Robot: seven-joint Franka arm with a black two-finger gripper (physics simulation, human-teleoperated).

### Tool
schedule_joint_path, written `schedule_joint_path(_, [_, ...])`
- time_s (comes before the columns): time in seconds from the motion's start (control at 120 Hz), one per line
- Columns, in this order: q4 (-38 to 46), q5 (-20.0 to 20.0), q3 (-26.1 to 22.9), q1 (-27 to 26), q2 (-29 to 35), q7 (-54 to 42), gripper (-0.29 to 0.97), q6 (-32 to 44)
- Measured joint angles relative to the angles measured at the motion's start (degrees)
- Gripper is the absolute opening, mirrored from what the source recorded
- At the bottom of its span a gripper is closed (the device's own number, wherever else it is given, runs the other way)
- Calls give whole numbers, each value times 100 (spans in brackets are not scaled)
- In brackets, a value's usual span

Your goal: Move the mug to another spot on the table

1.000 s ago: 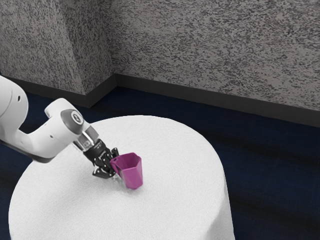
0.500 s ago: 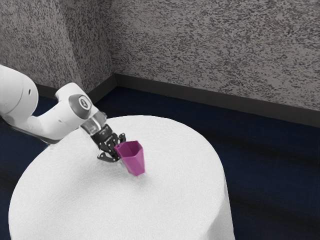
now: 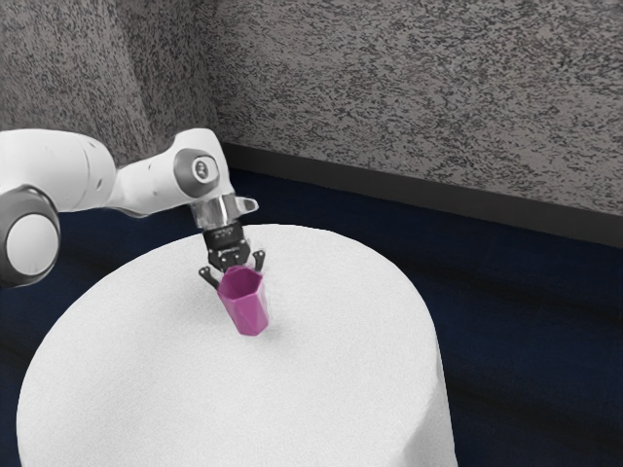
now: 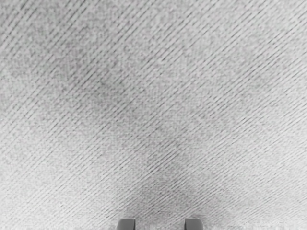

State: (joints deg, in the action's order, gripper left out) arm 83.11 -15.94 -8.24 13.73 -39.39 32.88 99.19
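Hand [image 3: 234,269] is closed on the rim of the purple mug [image 3: 243,306], which is standing on the tabletop [image 3: 341,389], so setting it down is judged done.

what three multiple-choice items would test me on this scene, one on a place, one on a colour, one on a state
1. Where is the magenta faceted mug? A on the dark floor; B over the round white table; C against the speckled wall.
2. What colour is the mug? A green; B yellow; C magenta.
3. How is the mug oriented? A open end up; B lying on its side; C upside down.
Answers: 1 B, the white table top lies all around it in the exterior view. 2 C, its walls and rim show magenta. 3 A, its wide rim faces up and its narrow base points down.
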Motion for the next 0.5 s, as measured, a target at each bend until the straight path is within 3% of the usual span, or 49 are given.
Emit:
schedule_joint_path(0.242, [-661, 972, -338, -7, -361, -989, -2, -899])
schedule_joint_path(0.5, [-1411, 1873, -848, 1, -851, -1955, -2, -1273])
